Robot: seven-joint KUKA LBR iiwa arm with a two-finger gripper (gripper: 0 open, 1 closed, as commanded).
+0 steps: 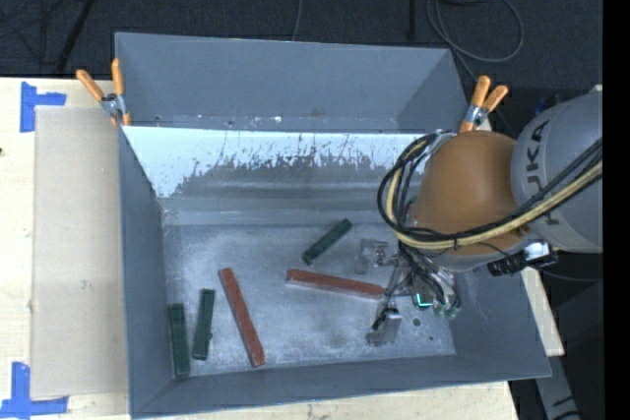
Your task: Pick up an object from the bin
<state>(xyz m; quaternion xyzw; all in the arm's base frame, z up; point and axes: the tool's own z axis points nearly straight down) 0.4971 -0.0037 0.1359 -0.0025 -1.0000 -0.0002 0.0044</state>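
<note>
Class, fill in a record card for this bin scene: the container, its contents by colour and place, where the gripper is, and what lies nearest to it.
container: grey metal bin
red-brown sticks: two, the mid-floor red-brown stick and the front-left red-brown stick
dark green sticks: three, the mid-floor green stick and the corner green pair side by side at front left
gripper: low over the floor's right side
nearest thing: right end of the mid-floor red-brown stick

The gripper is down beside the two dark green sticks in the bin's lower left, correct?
No. The camera view shows the gripper down at the lower right of the bin, by the right end of a red-brown stick. The two dark green sticks do lie in the lower left, away from it.
</note>
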